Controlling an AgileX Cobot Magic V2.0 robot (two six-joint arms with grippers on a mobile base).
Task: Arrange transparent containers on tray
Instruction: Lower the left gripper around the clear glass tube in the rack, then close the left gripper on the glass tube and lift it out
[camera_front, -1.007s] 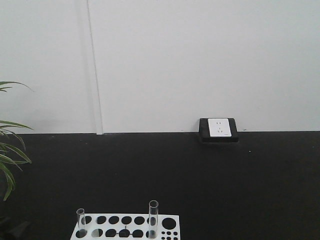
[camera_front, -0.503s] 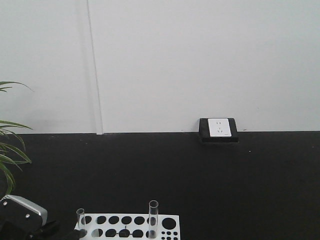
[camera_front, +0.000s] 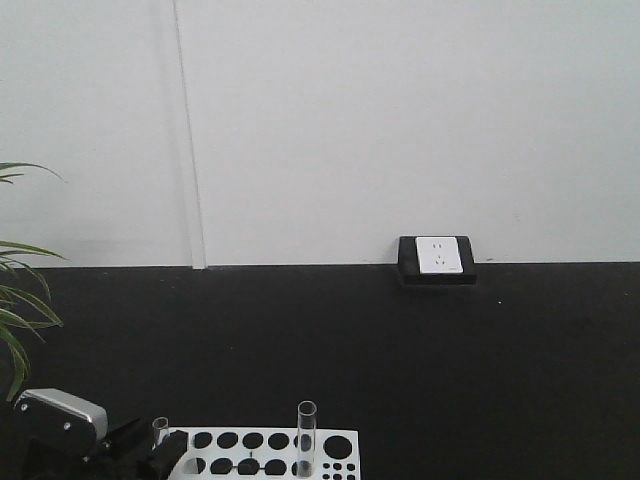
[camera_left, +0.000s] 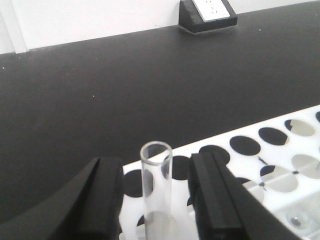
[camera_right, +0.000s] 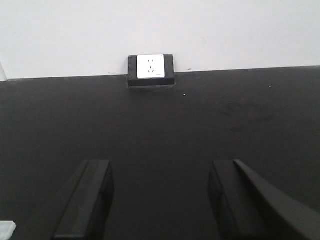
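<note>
Glass test tube (camera_left: 156, 190) upright in rack (camera_left: 292, 147), between parted left jaws, touching neither.

No legible text, label, brand or number in any view; tray (camera_left: 280, 156) and socket plate (camera_right: 150, 66) bear no readable marking.

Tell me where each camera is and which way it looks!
Front view: high above the table's near side, facing the wall; the left gripper shows at the rack's end.
Left wrist: on the left arm, looking between its open fingers at a test tube.
Right wrist: on the right arm; the right gripper, open, over the black table.
Shared: all three see the wall socket.
</note>
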